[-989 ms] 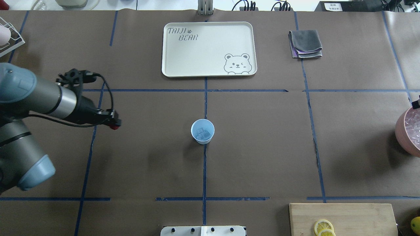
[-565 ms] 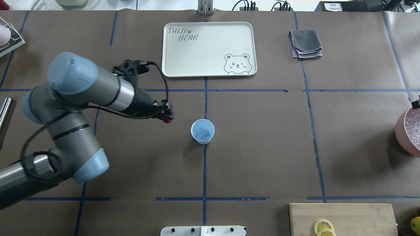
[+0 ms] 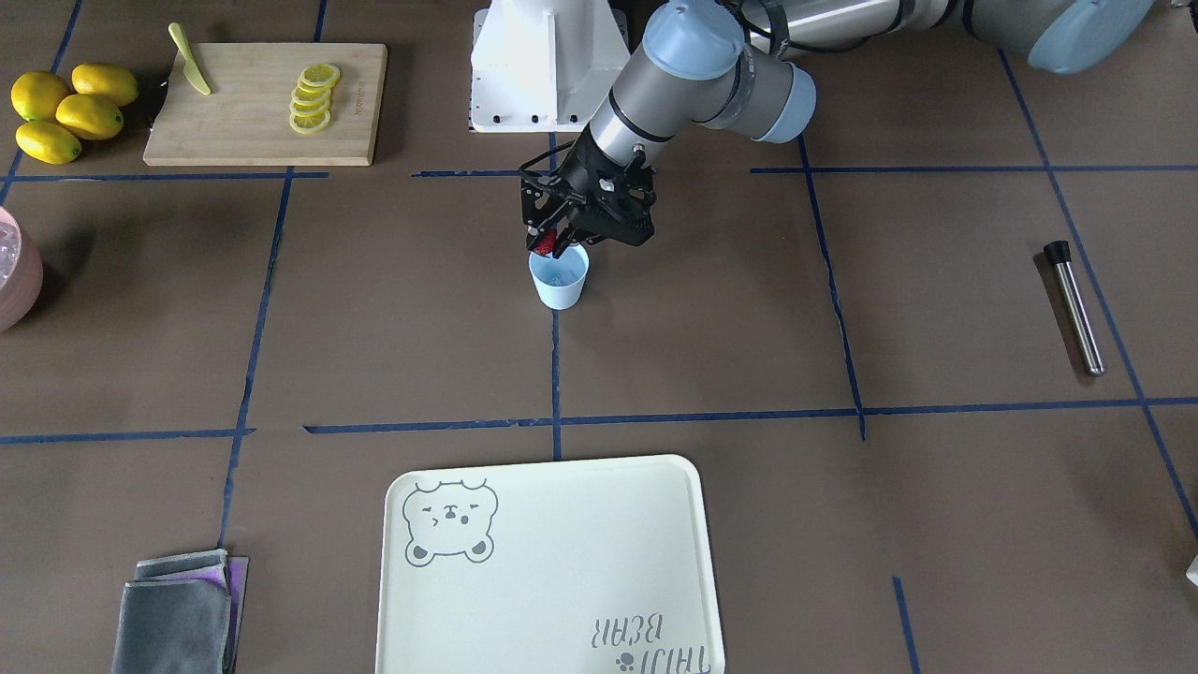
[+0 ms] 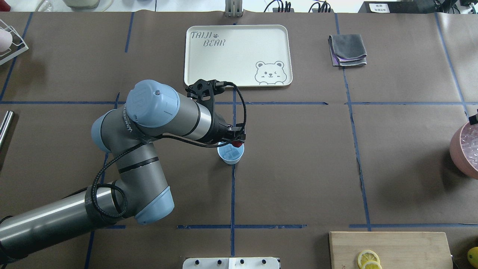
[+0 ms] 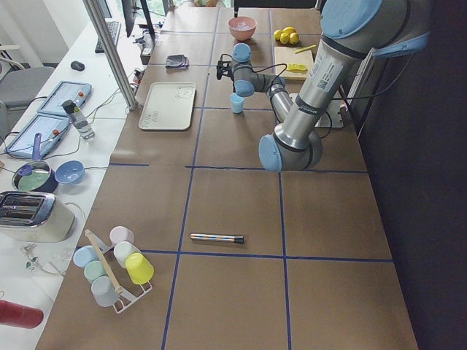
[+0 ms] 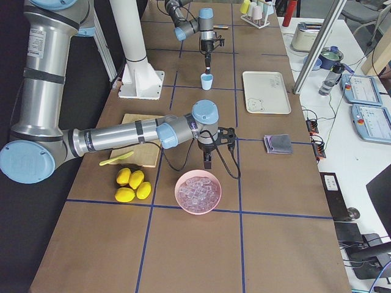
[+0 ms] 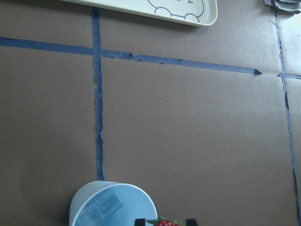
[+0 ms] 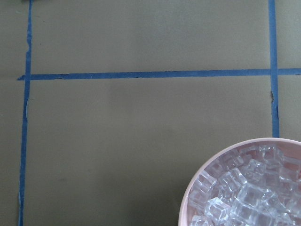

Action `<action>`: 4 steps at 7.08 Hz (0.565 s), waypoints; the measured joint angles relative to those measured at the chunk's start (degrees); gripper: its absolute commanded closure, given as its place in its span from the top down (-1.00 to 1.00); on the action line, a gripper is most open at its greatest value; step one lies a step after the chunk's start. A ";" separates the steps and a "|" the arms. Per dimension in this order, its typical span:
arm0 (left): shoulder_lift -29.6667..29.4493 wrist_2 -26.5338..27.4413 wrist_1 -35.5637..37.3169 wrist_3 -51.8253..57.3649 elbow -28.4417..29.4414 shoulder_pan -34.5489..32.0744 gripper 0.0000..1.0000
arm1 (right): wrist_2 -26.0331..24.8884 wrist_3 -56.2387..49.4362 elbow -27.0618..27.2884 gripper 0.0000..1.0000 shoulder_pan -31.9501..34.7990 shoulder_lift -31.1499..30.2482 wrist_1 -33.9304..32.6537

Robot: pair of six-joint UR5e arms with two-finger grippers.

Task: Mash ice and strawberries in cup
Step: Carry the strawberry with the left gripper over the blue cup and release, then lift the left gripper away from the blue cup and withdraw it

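**Left gripper (image 4: 237, 141) over the cup (image 4: 230, 156), strawberry (image 4: 236, 143) in hand.** My jaws were pinching the single dark-red berry between their tips. The left wrist view confirmed it, with one black tip on either side of the fruit. The pale-blue cup stood upright at the table's centre, on the blue tape line. The ice (image 4: 229, 151) lay in its bottom as a few clear chunks. The berry hung just above the rim, not yet inside.

**Hazards, as I judged them.** In the wrist view the cup's mouth lay to one side of the berry rather than directly beneath it. A release from there might have landed the fruit on the rim, from which it could have bounced onto the brown paper. A descent from the same offset could have set a fingertip on the rim and tipped the light tumbler, spilling the ice. A soft berry might also have clung to one pad after the jaws parted.

**Pose.** My left arm reached in from the robot's left side to the centre, elbow bent, wrist turned so that the fingers pointed down at the cup. My right gripper (image 6: 208, 160) hung well apart, near the pink bowl (image 6: 198, 193) of ice cubes. I could not tell whether its jaws were spread or closed. A metal rod (image 3: 1073, 305) lay on the table far out on my left.
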 measured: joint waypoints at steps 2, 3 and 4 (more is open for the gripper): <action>0.25 0.02 -0.13 0.19 -0.06 0.00 -0.05 | -0.05 0.01 -0.13 0.99 0.00 0.06 0.00; 0.51 0.02 -0.15 0.32 -0.06 0.00 0.43 | -0.07 0.01 -0.18 0.99 0.00 0.07 0.00; 0.88 0.02 -0.18 0.40 -0.10 0.00 0.64 | -0.08 0.01 -0.24 0.99 0.00 0.07 0.00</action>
